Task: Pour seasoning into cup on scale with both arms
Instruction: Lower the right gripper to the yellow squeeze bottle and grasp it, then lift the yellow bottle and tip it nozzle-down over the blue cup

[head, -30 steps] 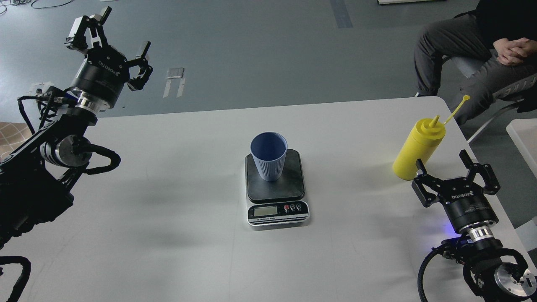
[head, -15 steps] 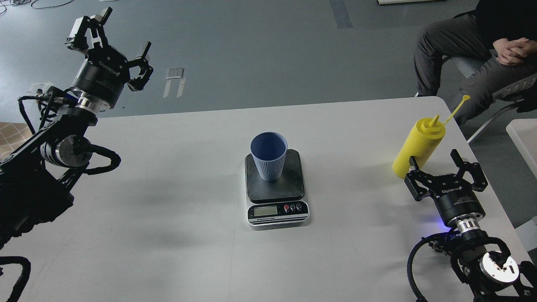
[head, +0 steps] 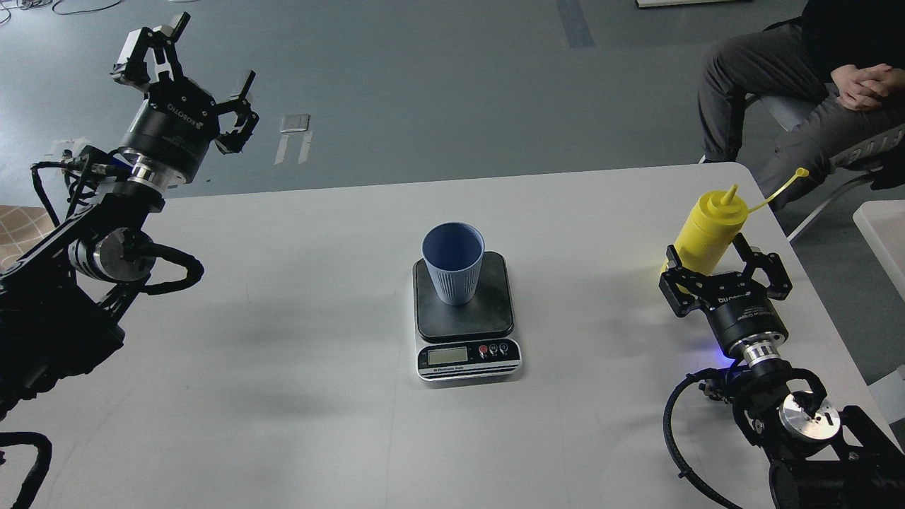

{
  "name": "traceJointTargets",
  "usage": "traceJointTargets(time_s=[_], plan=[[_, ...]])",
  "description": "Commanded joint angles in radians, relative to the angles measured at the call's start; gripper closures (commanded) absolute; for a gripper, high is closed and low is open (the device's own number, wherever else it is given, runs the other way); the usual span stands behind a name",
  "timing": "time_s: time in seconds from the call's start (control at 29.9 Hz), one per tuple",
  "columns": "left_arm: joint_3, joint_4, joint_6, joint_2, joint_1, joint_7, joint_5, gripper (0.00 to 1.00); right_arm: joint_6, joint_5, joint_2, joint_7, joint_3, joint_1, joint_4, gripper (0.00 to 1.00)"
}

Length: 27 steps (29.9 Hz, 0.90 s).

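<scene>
The yellow seasoning bottle [head: 710,220] stands near the table's right edge, its cap strap [head: 778,189] hanging out to the right. My right gripper [head: 707,256] is open, with a finger on each side of the bottle's lower body, close to or touching it. The light-blue cup [head: 452,261] stands upright and looks empty on the black plate of the scale [head: 495,314] at the table's middle. My left gripper [head: 206,56] is open and empty, held high beyond the table's far left corner.
The white table [head: 283,353] ends just right of the bottle. A seated person [head: 778,78] is beyond the far right corner. Another white surface [head: 884,226] stands at the right edge. Tape marks [head: 295,134] lie on the grey floor.
My right gripper moved forward and left until its fingers straddle the bottle. The bottle shifted a little and stands more upright; its strap swung lower. The left arm stayed still.
</scene>
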Motion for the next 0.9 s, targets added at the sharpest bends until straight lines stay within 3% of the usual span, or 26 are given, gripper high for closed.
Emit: traceJointTargets(time_s=[0.0, 0.03, 0.13, 0.47, 0.7, 0.87], plan=[[0.001, 0.000, 0.000, 0.000, 0.000, 0.000, 0.001, 0.02, 0.000, -0.009, 0.004, 0.001, -0.004, 0.019, -0.012, 0.46], [0.001, 0.000, 0.001, 0.000, 0.000, 0.000, 0.001, 0.02, 0.000, -0.021, 0.007, 0.001, -0.003, 0.022, -0.023, 0.53], [0.001, 0.000, 0.001, 0.000, 0.000, 0.000, 0.001, 0.02, 0.000, -0.030, 0.009, 0.001, -0.001, 0.024, -0.022, 0.62], [0.000, 0.000, 0.000, 0.000, 0.000, 0.000, 0.001, 0.02, 0.000, -0.061, -0.042, 0.001, -0.001, 0.027, 0.075, 0.66], [-0.002, 0.000, 0.002, -0.009, -0.001, 0.000, 0.001, 0.02, -0.033, -0.454, -0.137, -0.013, -0.003, 0.134, 0.262, 0.70], [-0.005, 0.000, 0.002, -0.015, -0.001, 0.000, 0.001, 0.02, -0.048, -0.723, -0.140, -0.019, -0.004, 0.237, 0.299, 0.70]])
